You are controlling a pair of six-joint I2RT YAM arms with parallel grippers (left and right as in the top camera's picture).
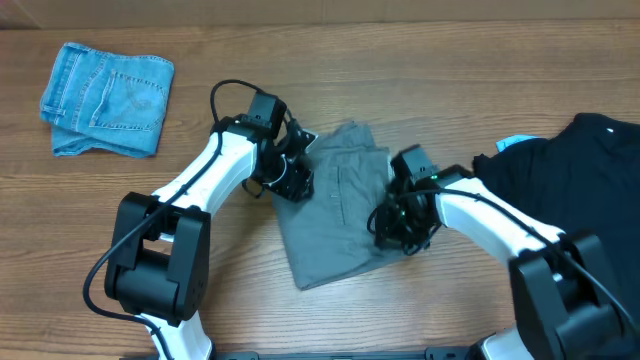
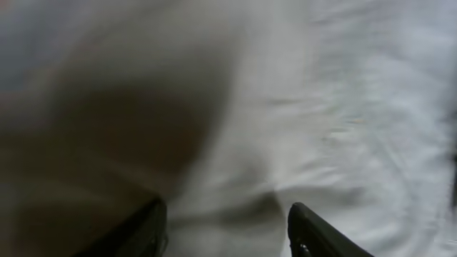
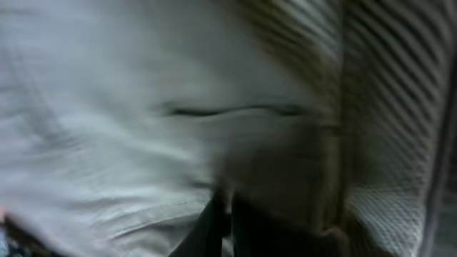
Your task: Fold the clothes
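Shorts (image 1: pixel 335 210) lie mid table (image 1: pixel 400 50) in overhead, bunched into a rough rectangle, with the denim garment (image 1: pixel 108 98) far to one side and the black garment (image 1: pixel 575 160) on the other. Left gripper (image 1: pixel 293 170) sits at their upper edge corner, right gripper (image 1: pixel 400 228) at the opposite side edge. Left wrist: blurry, fingers (image 2: pixel 139 232) apart, roughly half open, pale cloth filling the gap; can't tell if it's gripped. Right wrist: also blurry, fingers (image 3: pixel 214 221) pressed together, closed, against shorts fabric; can't tell if a fold is pinched.
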